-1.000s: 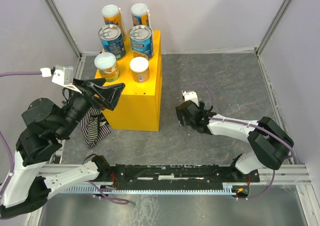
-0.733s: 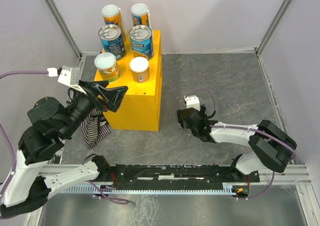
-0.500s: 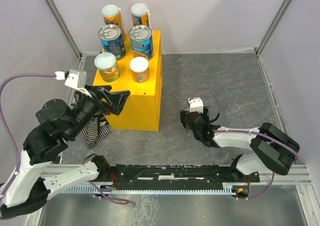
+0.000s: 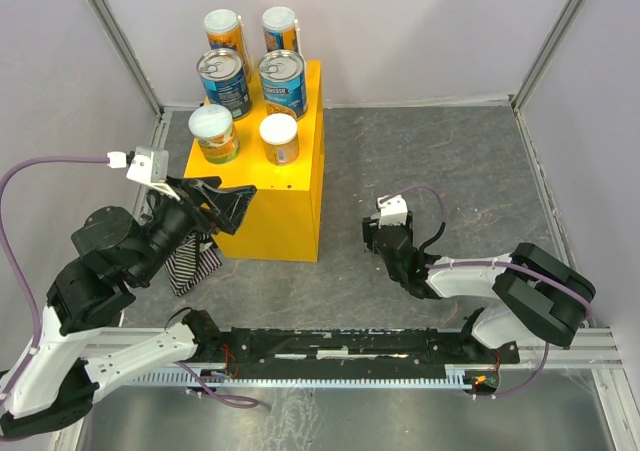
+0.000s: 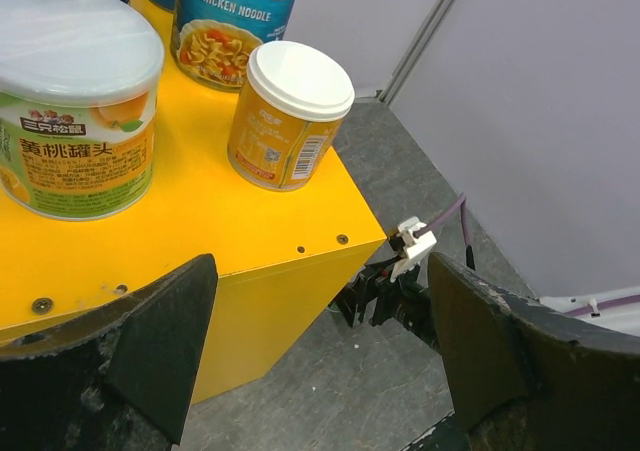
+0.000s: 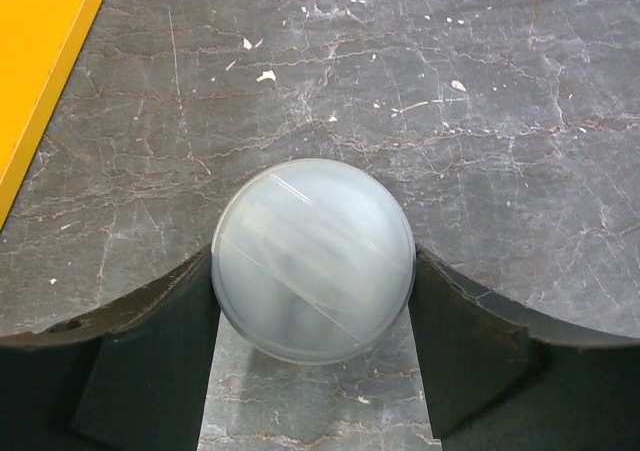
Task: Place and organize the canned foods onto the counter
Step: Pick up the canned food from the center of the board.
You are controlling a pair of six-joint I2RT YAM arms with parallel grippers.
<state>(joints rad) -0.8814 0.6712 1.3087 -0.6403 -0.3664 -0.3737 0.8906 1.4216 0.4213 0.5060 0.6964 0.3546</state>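
Note:
Several cans stand on the yellow counter point(image 4: 270, 221): two white-lidded ones at the back point(image 4: 224, 31) point(image 4: 281, 28), two silver-topped blue ones point(image 4: 222, 79) point(image 4: 283, 81) and two white-lidded ones in front point(image 4: 213, 131) point(image 4: 279, 137). My left gripper point(image 4: 225, 203) hangs open and empty by the counter's front left corner; in the left wrist view it point(image 5: 320, 361) frames the counter's point(image 5: 200, 221) corner. My right gripper point(image 4: 388, 239) is low over the table. In the right wrist view its fingers point(image 6: 150, 371) lie against both sides of a round frosted white thing point(image 6: 313, 241).
A striped cloth point(image 4: 188, 261) lies on the table left of the counter, under my left arm. Grey walls with metal posts close in the table on three sides. The black rail point(image 4: 340, 346) with both arm bases runs along the near edge.
My right gripper has barely moved and its jaws have narrowed. My left arm has shifted slightly right and down, its jaws also narrower. The cans have not moved.

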